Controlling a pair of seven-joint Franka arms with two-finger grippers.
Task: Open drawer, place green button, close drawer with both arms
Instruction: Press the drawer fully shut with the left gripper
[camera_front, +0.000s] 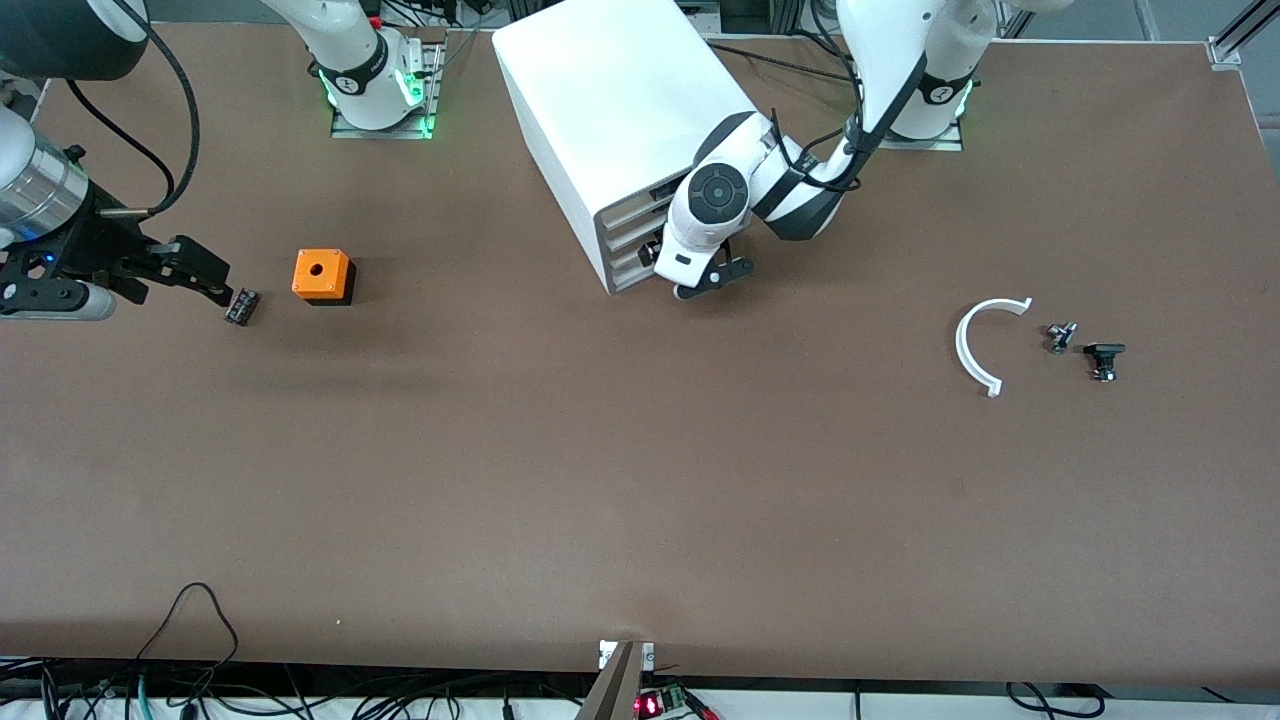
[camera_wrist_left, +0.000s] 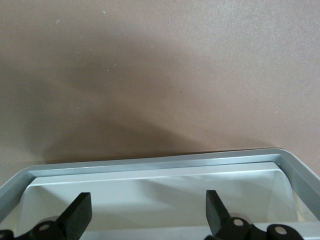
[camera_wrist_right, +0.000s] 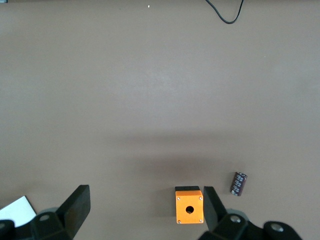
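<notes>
The white cabinet (camera_front: 610, 110) stands near the arms' bases, its stacked drawers (camera_front: 628, 240) facing the front camera. My left gripper (camera_front: 712, 280) is open at the lowest drawer's front. In the left wrist view a white tray with a grey rim (camera_wrist_left: 150, 162) lies under the spread, empty gripper (camera_wrist_left: 147, 215). My right gripper (camera_front: 205, 275) is open and empty, up in the air at the right arm's end of the table, over the spot beside a dark cylinder (camera_front: 242, 305). In the right wrist view the gripper (camera_wrist_right: 146, 210) holds nothing. No green-capped button shows.
An orange box with a round hole (camera_front: 322, 275) (camera_wrist_right: 189, 206) sits beside the dark cylinder (camera_wrist_right: 239, 183). Toward the left arm's end lie a white curved piece (camera_front: 985, 345), a small grey part (camera_front: 1060, 337) and an all-black button part (camera_front: 1103, 358).
</notes>
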